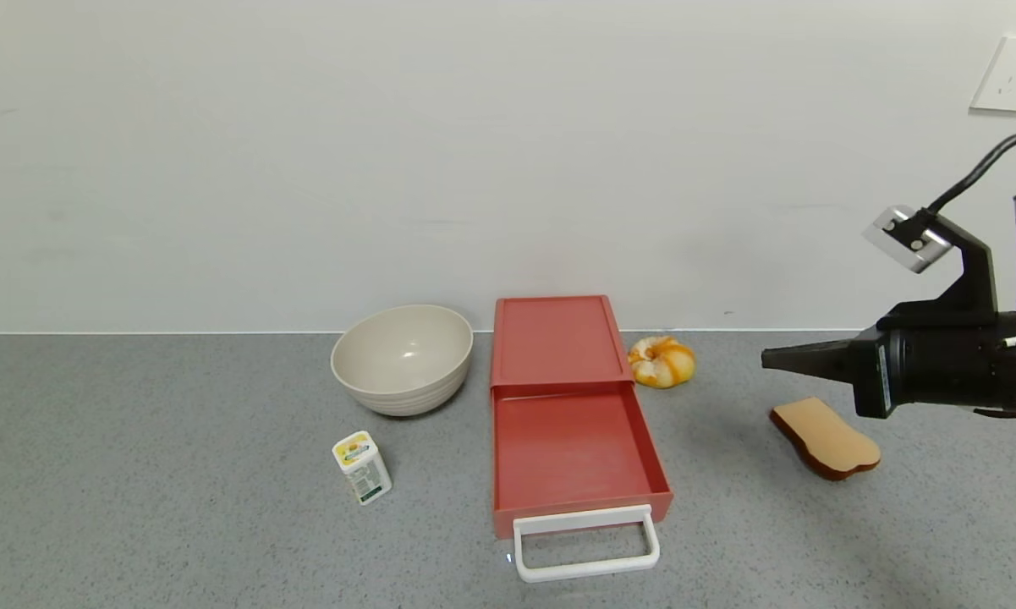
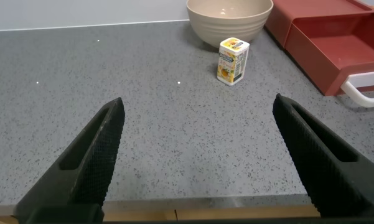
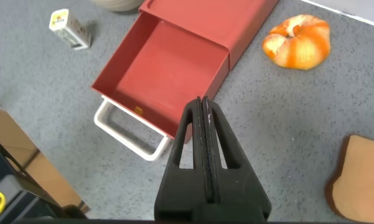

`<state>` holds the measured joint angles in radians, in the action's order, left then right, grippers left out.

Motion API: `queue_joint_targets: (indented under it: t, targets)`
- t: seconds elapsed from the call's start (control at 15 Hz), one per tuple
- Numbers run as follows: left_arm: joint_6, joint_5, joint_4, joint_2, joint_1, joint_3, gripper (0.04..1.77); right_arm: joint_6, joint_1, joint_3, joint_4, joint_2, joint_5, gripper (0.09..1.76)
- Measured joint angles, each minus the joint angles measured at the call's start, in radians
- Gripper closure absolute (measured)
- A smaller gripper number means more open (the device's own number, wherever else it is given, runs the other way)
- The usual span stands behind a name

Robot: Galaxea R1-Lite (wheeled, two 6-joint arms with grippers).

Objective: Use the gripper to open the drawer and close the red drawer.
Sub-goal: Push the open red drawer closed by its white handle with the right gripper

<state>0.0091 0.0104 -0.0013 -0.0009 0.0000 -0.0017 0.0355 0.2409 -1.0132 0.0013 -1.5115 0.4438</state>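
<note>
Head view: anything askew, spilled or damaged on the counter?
Nothing spilled or damaged. The red drawer is pulled fully out, tray empty but for a small orange-yellow bit at the handle end, white handle toward the robot. The small carton stands slightly turned. The right gripper hovers shut beside the drawer; the left gripper is open over bare counter.

The flat salmon-red plastic drawer (image 1: pixel 571 423) looks smooth and matt, its white loop handle (image 1: pixel 586 544) glossy; the grey speckled stone-like countertop (image 1: pixel 152 474) is matt.

Black right gripper (image 1: pixel 770 359), tapered tip; white label, looping cable, silver bracket. Black left gripper (image 2: pixel 196 146), textured wedge fingers (image 2: pixel 102 140).
</note>
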Motion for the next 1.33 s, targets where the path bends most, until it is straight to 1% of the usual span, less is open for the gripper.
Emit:
queue_joint_targets:
  t: [0.2, 0.4, 0.6, 0.8, 0.93, 1.07, 1.33]
  targets:
    - [0.000, 0.002, 0.000, 0.000, 0.000, 0.000, 0.09, -0.064, 0.079, -0.144, 0.154, -0.010, -0.103, 1.73]
    - [0.001, 0.003, 0.000, 0.000, 0.000, 0.000, 0.09, -0.112, 0.175, -0.254, 0.284, -0.031, -0.210, 1.73]
    - [0.001, 0.003, 0.000, 0.000, 0.000, 0.000, 0.09, -0.160, 0.271, -0.362, 0.444, -0.068, -0.282, 1.73]
    - [0.001, 0.002, 0.000, 0.000, 0.000, 0.000, 0.09, -0.236, 0.374, -0.457, 0.562, -0.131, -0.345, 1.73]
    - [0.002, 0.001, 0.000, 0.000, 0.000, 0.000, 0.09, -0.274, 0.435, -0.504, 0.602, -0.187, -0.376, 1.73]
    - [0.002, 0.001, 0.000, 0.000, 0.000, 0.000, 0.09, -0.301, 0.482, -0.525, 0.609, -0.246, -0.391, 1.73]
    - [0.001, 0.002, 0.000, 0.000, 0.000, 0.000, 0.09, -0.348, 0.549, -0.559, 0.610, -0.373, -0.400, 1.73]
